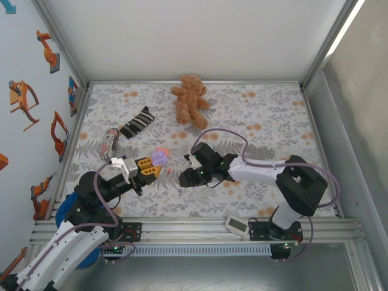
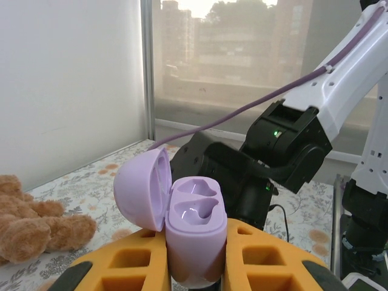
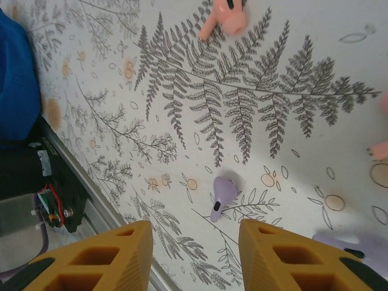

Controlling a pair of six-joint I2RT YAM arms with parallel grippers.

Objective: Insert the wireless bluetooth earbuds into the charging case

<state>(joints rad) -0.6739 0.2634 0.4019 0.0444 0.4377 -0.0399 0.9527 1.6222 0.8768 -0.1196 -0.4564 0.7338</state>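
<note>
The left gripper is squeezing the lilac charging case and holding it up with its lid open. The right gripper is hanging over the flowery mat with its fingers apart, holding nothing. A lilac earbud is lying on the mat just ahead of them. A pink earbud is lying farther off.

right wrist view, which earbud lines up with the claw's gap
The lilac earbud with the dark tip, just ahead of the gap of the right claw; the salmon-pink earbud lies far off at the top edge.
</note>
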